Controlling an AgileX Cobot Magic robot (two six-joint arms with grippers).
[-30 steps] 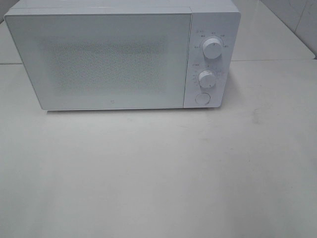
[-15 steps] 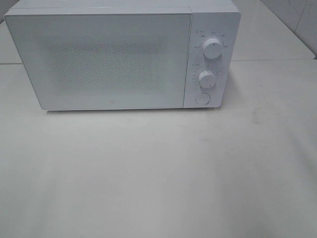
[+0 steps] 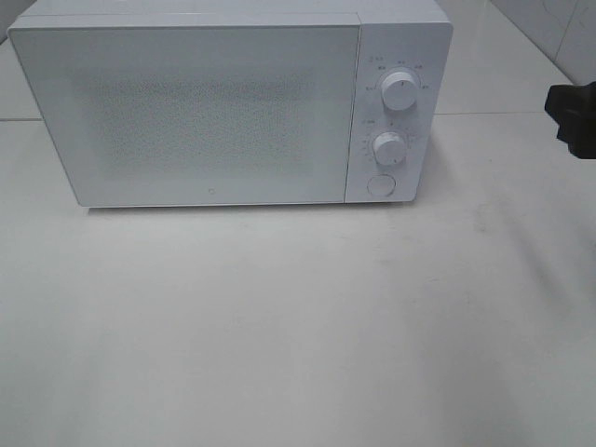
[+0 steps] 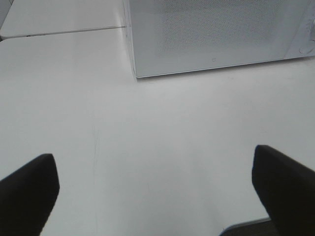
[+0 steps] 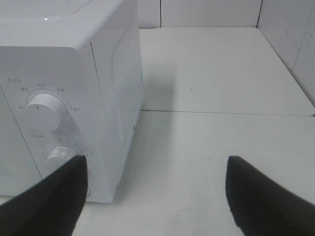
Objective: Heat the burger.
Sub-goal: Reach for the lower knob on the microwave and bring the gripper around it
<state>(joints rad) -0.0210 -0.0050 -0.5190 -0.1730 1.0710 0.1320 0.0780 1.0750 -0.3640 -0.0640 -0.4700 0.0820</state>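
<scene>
Starting at the left with the left gripper (image 4: 153, 164): jaws spread wide, nothing between them, hanging over bare white table (image 4: 147, 123). Ahead of it, and filling the back of the table in the high view, a white microwave oven (image 3: 214, 19) standing square on the table, door (image 3: 186, 112) shut, speckled window too pale to see through. No telling the burger's whereabouts: in none of the three views, and no looking past that door. Right of the door, a narrow control panel (image 3: 399, 37) carrying an upper knob (image 3: 399, 90), a lower knob (image 3: 388, 148) beneath it and a round button (image 3: 380, 184) at the bottom, all white. Further right, open table as far as a black piece of the right arm (image 3: 575, 116) poking in at the high view's right edge, level with the knobs and well apart from the oven. Behind that, pale wall tiles (image 3: 568, 28) in the far right corner. Through its own wrist camera, the right gripper (image 5: 157, 164) with jaws held wide apart and empty, pointed toward the open table just right of the oven, its front corner and two knobs off to the left, touching nothing.
</scene>
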